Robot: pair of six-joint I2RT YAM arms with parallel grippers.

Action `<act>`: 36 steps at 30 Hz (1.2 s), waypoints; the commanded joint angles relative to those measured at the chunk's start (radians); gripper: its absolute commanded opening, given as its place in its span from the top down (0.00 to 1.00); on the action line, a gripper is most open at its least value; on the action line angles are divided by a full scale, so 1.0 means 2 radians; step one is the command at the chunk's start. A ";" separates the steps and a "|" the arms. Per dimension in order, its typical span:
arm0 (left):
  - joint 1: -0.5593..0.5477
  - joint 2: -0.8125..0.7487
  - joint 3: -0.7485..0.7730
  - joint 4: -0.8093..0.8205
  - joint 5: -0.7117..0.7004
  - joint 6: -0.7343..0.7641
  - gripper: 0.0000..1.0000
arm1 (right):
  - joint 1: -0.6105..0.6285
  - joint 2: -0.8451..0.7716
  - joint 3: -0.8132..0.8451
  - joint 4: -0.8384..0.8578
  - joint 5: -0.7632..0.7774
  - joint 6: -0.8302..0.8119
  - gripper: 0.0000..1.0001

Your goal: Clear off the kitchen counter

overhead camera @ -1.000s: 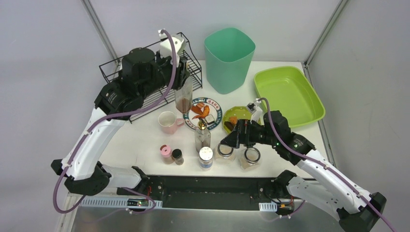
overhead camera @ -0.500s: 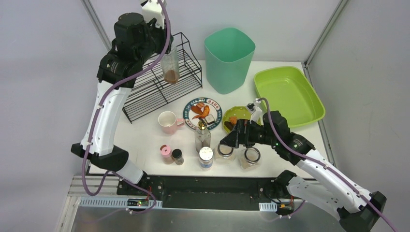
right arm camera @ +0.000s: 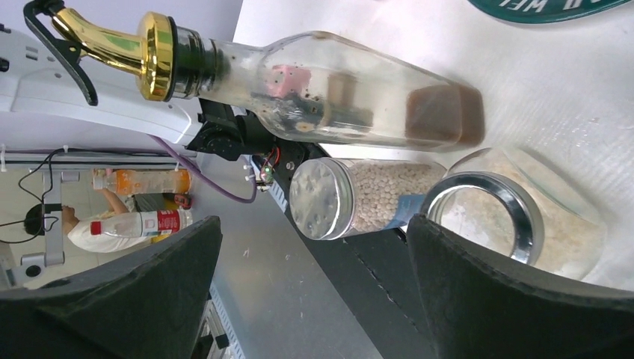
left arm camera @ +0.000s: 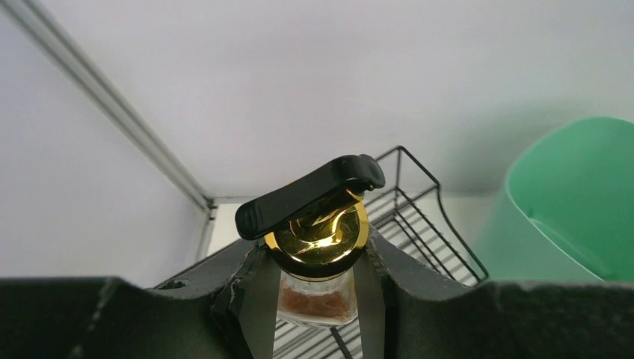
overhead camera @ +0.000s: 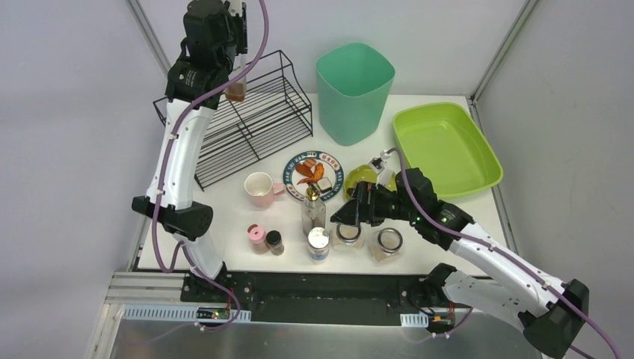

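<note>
My left claw (overhead camera: 236, 69) is clamped on a bottle (left arm camera: 320, 239), held high over the rack (overhead camera: 254, 127) at the counter's (overhead camera: 224, 217) far left corner. My right claw (overhead camera: 348, 215) gapes wide and empty above the jars (overhead camera: 389, 241) by the near edge. Barely begun, I'd say: mug (overhead camera: 259, 188), plate (overhead camera: 314, 173), bowl (overhead camera: 360, 177), second bottle (overhead camera: 312, 213) and shakers (overhead camera: 263, 239) all sit mid-counter.

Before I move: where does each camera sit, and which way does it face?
Top external: above and behind the bases, looking down on the kitchen counter; both arms show, left hand raised, right hand low.
Left wrist: on its hand, facing the back wall; its fingers clamp a sauce bottle.
Right wrist: looks left between open fingers at a pourer bottle and a closed jar.
Shared: top and left wrist both show the wire rack.
</note>
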 commanded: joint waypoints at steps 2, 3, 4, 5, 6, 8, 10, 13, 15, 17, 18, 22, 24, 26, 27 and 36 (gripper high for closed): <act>0.018 -0.013 0.004 0.136 -0.064 0.048 1.00 | 0.018 0.021 0.004 0.063 -0.020 0.017 0.01; 0.021 -0.017 -0.004 0.150 -0.065 0.052 1.00 | 0.023 0.027 0.002 0.069 -0.021 0.021 0.01; 0.023 -0.018 -0.009 0.162 -0.069 0.058 1.00 | 0.027 0.033 -0.001 0.072 -0.020 0.022 0.01; 0.026 -0.016 -0.009 0.169 -0.072 0.062 1.00 | 0.034 0.038 -0.004 0.078 -0.018 0.023 0.01; 0.029 -0.013 -0.005 0.171 -0.074 0.065 1.00 | 0.039 0.041 -0.007 0.084 -0.016 0.025 0.01; 0.034 -0.002 0.005 0.172 -0.080 0.072 1.00 | 0.045 0.046 -0.013 0.096 -0.015 0.027 0.01; 0.042 0.005 0.009 0.173 -0.088 0.071 1.00 | 0.050 0.052 -0.016 0.101 -0.012 0.026 0.01; 0.052 0.013 0.009 0.173 -0.097 0.058 1.00 | 0.052 0.064 -0.015 0.103 -0.009 0.024 0.01; 0.057 0.017 0.006 0.174 -0.104 0.057 1.00 | 0.053 0.067 -0.015 0.103 -0.011 0.021 0.01; 0.061 0.018 -0.002 0.173 -0.113 0.051 1.00 | 0.054 0.068 -0.015 0.102 -0.010 0.019 0.01; 0.063 0.017 -0.006 0.173 -0.116 0.046 1.00 | 0.054 0.068 -0.014 0.102 -0.009 0.019 0.01; 0.073 0.023 -0.015 0.174 -0.124 0.039 1.00 | 0.057 0.072 -0.017 0.111 -0.013 0.022 0.01; 0.079 0.027 -0.018 0.175 -0.122 0.039 1.00 | 0.059 0.072 -0.022 0.112 -0.012 0.023 0.01; 0.083 0.031 -0.018 0.177 -0.122 0.038 1.00 | 0.060 0.071 -0.027 0.112 -0.011 0.024 0.01; 0.085 0.033 -0.016 0.178 -0.122 0.038 1.00 | 0.061 0.070 -0.029 0.112 -0.010 0.025 0.01; 0.099 0.048 -0.003 0.185 -0.127 0.040 1.00 | 0.065 0.070 -0.038 0.132 -0.011 0.028 0.01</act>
